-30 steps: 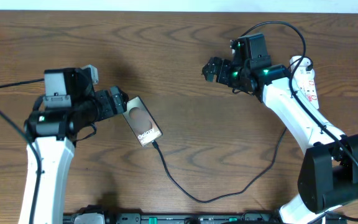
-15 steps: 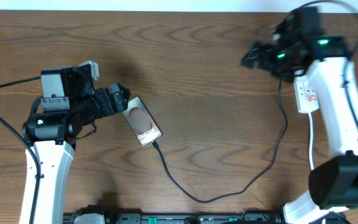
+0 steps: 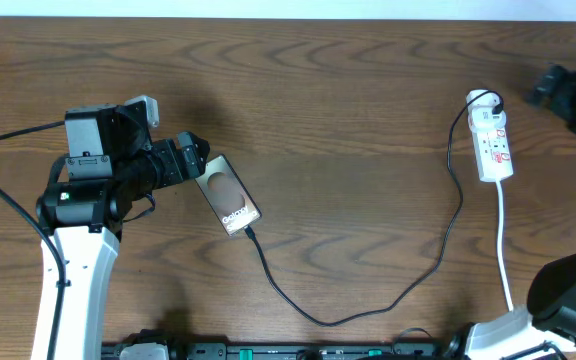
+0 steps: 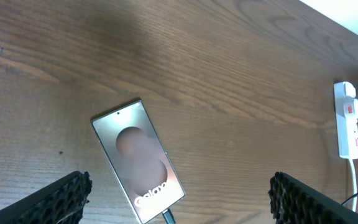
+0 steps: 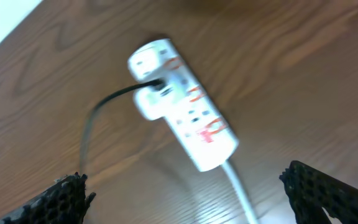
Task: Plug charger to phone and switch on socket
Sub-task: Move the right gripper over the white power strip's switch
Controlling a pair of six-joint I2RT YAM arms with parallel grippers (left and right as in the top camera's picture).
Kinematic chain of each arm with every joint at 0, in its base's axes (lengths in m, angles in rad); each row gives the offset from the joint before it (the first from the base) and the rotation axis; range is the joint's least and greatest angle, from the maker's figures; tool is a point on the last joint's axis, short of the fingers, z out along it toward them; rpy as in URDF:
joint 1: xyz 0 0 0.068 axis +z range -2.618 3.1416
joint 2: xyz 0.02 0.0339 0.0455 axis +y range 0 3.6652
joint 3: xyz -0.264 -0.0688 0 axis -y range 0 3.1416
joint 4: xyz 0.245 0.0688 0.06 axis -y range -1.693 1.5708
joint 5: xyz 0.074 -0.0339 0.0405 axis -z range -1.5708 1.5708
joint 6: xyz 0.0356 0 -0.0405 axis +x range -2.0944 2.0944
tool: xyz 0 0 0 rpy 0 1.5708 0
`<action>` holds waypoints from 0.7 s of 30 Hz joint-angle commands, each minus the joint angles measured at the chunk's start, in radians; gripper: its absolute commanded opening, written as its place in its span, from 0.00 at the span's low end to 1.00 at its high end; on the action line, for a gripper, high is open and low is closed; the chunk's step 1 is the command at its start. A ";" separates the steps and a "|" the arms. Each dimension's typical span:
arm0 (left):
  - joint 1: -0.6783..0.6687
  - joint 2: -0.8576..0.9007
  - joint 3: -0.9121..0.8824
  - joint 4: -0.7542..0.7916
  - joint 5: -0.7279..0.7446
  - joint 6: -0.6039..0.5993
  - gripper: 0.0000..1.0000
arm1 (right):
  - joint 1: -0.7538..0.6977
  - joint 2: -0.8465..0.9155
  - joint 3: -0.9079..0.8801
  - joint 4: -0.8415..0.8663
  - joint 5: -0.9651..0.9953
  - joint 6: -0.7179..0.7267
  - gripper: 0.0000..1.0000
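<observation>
The phone (image 3: 228, 197) lies flat on the table, its "Galaxy" end toward the front. It also shows in the left wrist view (image 4: 138, 158). The charger's black cable (image 3: 318, 318) runs from the phone's front end in a loop to the socket (image 3: 493, 145); its plug tip (image 4: 166, 216) sits in the phone's port. My left gripper (image 3: 190, 160) is open and empty, just behind the phone (image 4: 179, 183). My right gripper (image 3: 558, 90) is open and empty to the right of the socket. In the blurred right wrist view (image 5: 184, 177) the socket (image 5: 185, 112) lies ahead of the jaws.
The socket's thick white cord (image 3: 505, 250) runs toward the front edge and shows in the right wrist view (image 5: 241, 193). A white adapter sits at the socket's far end (image 5: 151, 93), with the black cable (image 5: 95, 118) leaving it. The table's far edge meets a white wall.
My right arm has swung from the table's middle to the far right edge, uncovering the socket. The left arm, phone and cable have stayed put.
</observation>
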 commanded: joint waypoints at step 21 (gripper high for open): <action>0.003 0.000 0.008 0.002 0.012 0.013 0.94 | 0.020 0.361 0.008 0.142 -0.371 -0.451 0.99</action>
